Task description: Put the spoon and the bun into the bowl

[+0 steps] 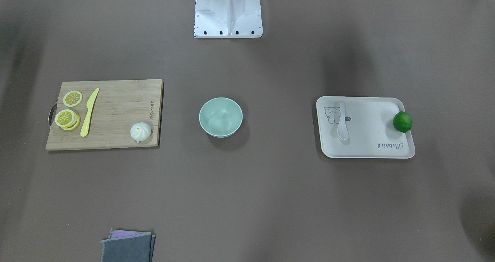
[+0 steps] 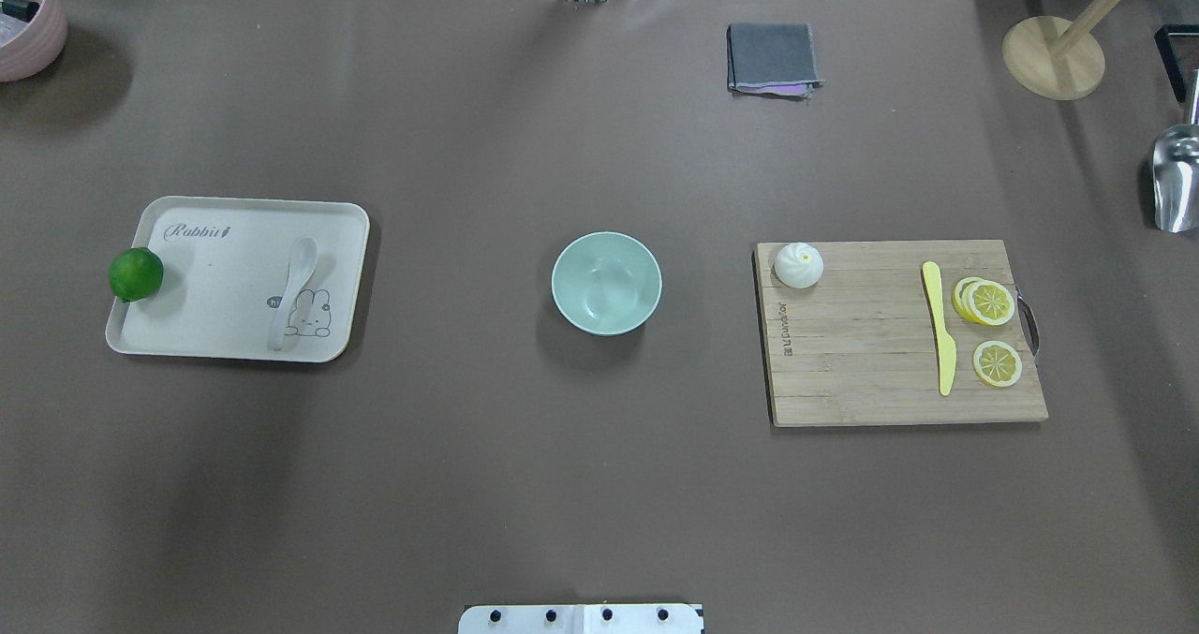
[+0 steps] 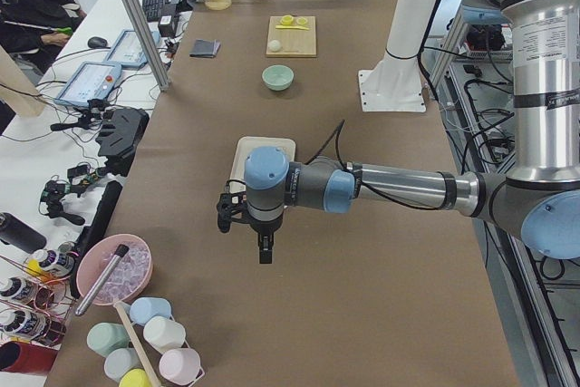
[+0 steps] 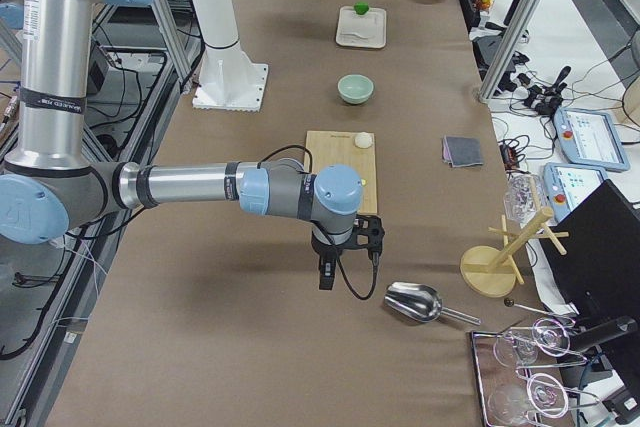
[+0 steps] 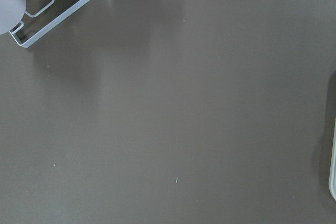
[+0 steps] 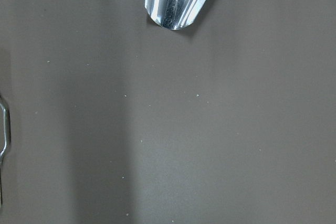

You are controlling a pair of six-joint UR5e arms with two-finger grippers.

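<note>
You have both moves left: the small white ceramic spoon (image 2: 290,292) and round pleated white bun (image 2: 798,265) lie outside the round mint-green bowl (image 2: 606,283), and you cannot tell whether the left gripper (image 3: 261,253) or right gripper (image 4: 324,277) is apart.

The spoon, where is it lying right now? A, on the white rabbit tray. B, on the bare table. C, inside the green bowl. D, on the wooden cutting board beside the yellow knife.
A: the spoon lies on the rabbit tray, apart from the bowl, which holds nothing.
</note>
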